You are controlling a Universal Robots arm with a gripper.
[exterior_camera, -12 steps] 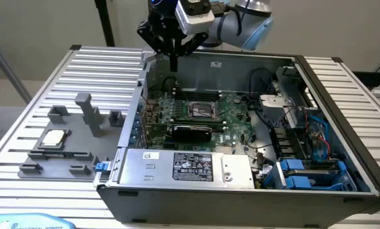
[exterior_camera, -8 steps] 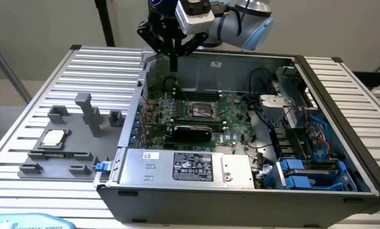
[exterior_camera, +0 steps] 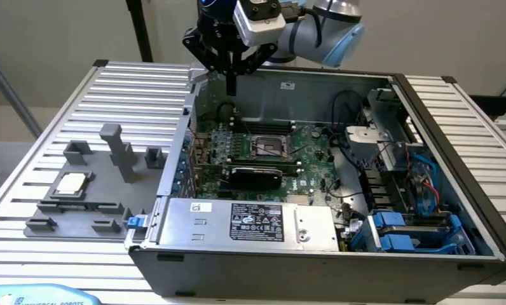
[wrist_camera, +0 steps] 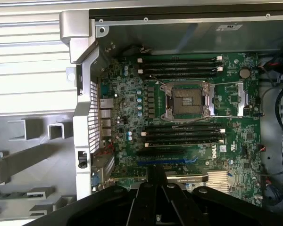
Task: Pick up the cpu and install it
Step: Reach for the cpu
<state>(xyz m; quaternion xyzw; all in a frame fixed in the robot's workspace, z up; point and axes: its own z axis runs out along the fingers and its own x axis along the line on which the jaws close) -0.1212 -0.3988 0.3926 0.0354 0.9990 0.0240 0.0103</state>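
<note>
The cpu [exterior_camera: 70, 183], a small flat square chip with a silvery-beige top, lies on the grey fixture [exterior_camera: 83, 206] on the slatted table, at the exterior view's left. My gripper [exterior_camera: 231, 82] hangs high above the back left corner of the open computer case [exterior_camera: 321, 254], far from the chip. Its dark fingers [wrist_camera: 155, 200] are pressed together, shut, with nothing between them. Below lies the green motherboard [exterior_camera: 308, 155] with its black-framed socket [exterior_camera: 268, 147] [wrist_camera: 187, 101]; the socket's metal frame looks folded open and nothing sits in it.
The fixture carries several upright grey blocks, the tallest a post [exterior_camera: 117, 149]. Inside the case are a silver power supply [exterior_camera: 253, 222], blue drive bays [exterior_camera: 410, 232] and loose cables [exterior_camera: 355, 165]. The case wall [exterior_camera: 181, 146] stands between fixture and motherboard.
</note>
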